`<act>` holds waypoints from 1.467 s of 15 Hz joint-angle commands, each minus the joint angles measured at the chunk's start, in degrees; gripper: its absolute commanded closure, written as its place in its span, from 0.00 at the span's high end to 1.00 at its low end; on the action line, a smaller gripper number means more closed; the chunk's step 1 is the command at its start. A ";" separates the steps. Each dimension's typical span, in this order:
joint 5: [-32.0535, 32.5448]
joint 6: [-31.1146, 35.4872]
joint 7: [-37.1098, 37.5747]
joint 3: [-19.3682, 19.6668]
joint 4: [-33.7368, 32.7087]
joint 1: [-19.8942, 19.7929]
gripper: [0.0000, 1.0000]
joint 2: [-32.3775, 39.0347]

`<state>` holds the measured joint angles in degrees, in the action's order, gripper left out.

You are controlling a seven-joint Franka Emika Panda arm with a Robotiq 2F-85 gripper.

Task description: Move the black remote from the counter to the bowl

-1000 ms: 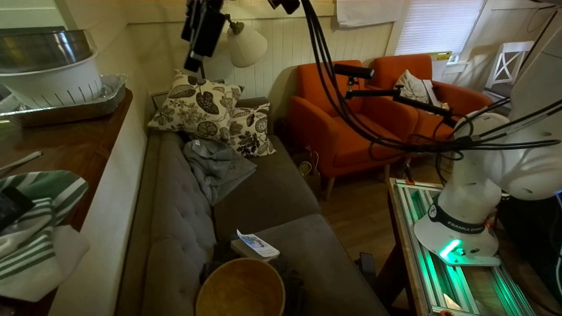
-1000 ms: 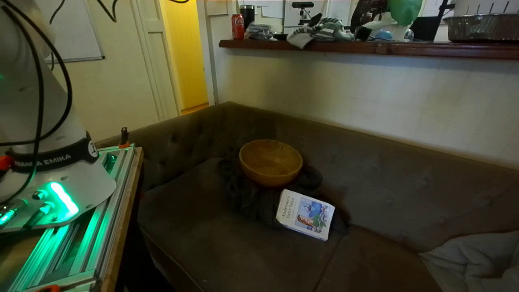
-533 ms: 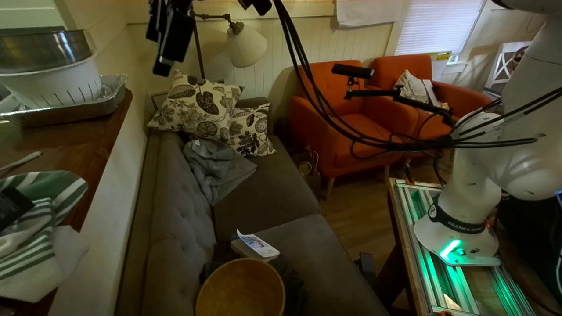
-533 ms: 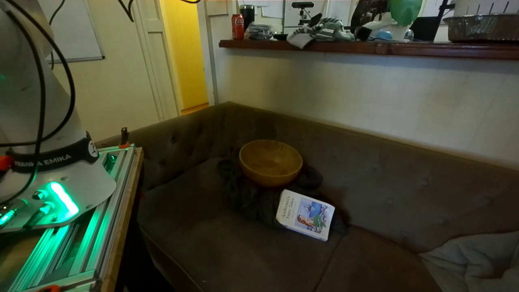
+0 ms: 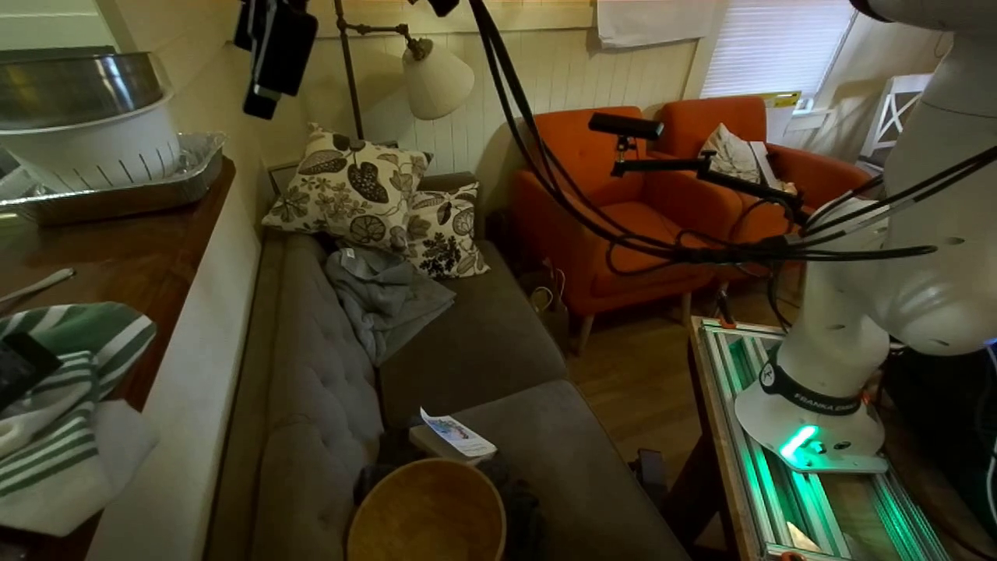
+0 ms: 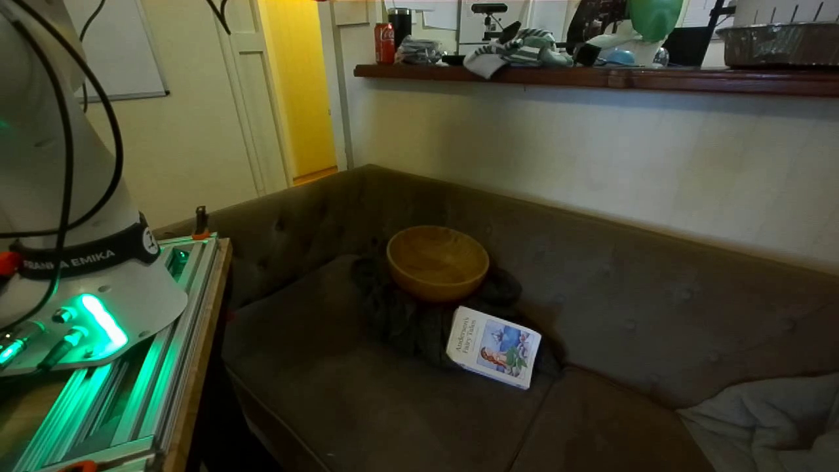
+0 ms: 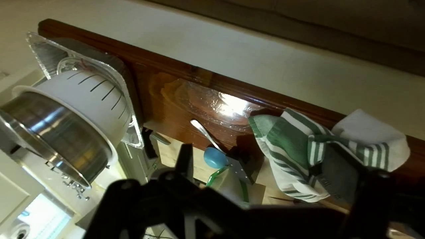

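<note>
The brown wooden counter (image 7: 162, 106) shows in the wrist view and in both exterior views (image 5: 148, 257) (image 6: 564, 77). A dark flat object (image 7: 338, 171) lies on a green-striped towel (image 7: 292, 142) on it; I cannot tell whether this is the black remote. It also shows at the left edge of an exterior view (image 5: 23, 365). The tan bowl (image 5: 428, 510) (image 6: 438, 265) sits on the sofa, with nothing visible inside. My gripper (image 7: 284, 162) has its fingers wide apart, its right finger overlapping the dark object in the picture. In an exterior view my gripper (image 5: 261, 97) hangs high, beyond the towel.
A foil tray (image 7: 127, 86) with a white colander (image 7: 96, 96) and metal bowl stands on the counter. A spoon (image 7: 206, 132), a blue round item (image 7: 215, 157) and a red can (image 6: 385, 43) are there too. A book (image 6: 495, 346) lies by the bowl. A lamp (image 5: 438, 78) stands behind.
In an exterior view my gripper has moved left toward the counter side, and slightly up in the last half second. The cables shifted left with it. The bowl, towel and dark object have not moved.
</note>
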<state>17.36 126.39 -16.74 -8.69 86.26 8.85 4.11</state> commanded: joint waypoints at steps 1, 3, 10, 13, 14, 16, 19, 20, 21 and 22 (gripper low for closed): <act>5.02 -5.12 -1.64 -0.58 -13.46 1.97 1.00 9.24; 4.52 -9.24 -5.86 -1.04 -18.57 3.25 1.00 13.22; 5.62 -20.42 -26.08 -2.57 -36.98 8.41 1.00 26.89; 7.13 -20.54 -35.20 -1.85 -44.44 10.24 1.00 32.17; 4.67 -18.13 -29.86 -2.11 -35.42 8.83 1.00 26.97; 4.78 -18.13 -30.24 -2.09 -36.50 9.01 1.00 28.16; 4.78 -18.13 -30.19 -2.09 -36.47 8.89 1.00 28.05; 4.27 -17.65 -31.55 -2.46 -38.45 8.80 1.00 30.09; 4.22 -17.29 -32.08 -2.52 -39.47 8.88 1.00 31.35; 4.22 -15.61 -32.27 -2.59 -40.51 8.94 1.00 32.99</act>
<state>22.04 108.42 -47.26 -10.80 49.69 17.75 32.79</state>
